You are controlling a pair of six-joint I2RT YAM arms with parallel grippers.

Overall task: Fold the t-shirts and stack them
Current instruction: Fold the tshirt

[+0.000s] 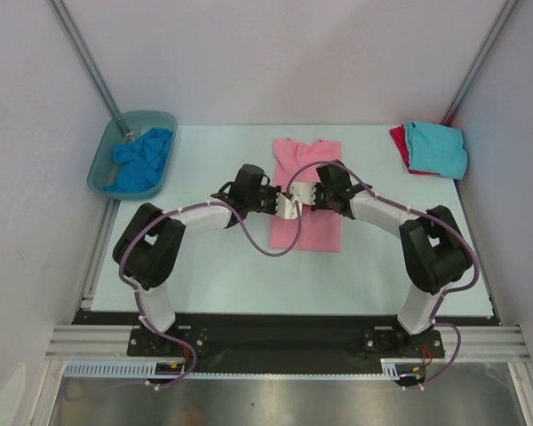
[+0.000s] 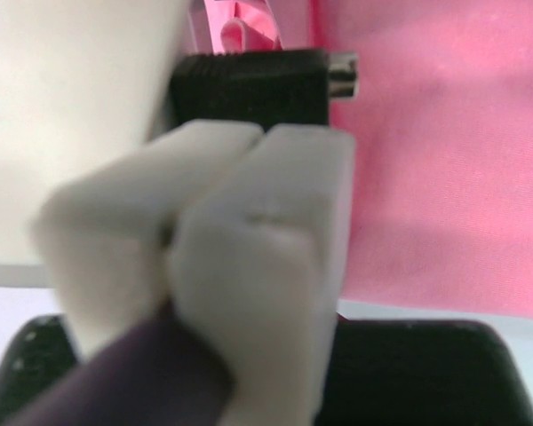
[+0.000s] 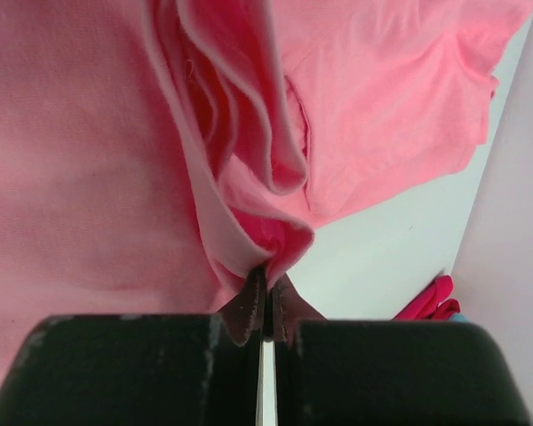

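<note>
The light pink t-shirt lies lengthwise in the middle of the table, and both grippers meet over its upper half. My right gripper is shut on a bunched fold of the pink t-shirt, lifting it slightly. In the top view my right gripper faces my left gripper, which is shut at the shirt's left edge. Blurred white blocks and a purple cable hide the left jaws, with pink t-shirt behind them. A turquoise t-shirt lies on a red one at the back right.
A translucent grey-blue tub at the back left holds a crumpled blue t-shirt. White walls and metal posts close in the table on the left, back and right. The red t-shirt shows near the right wall.
</note>
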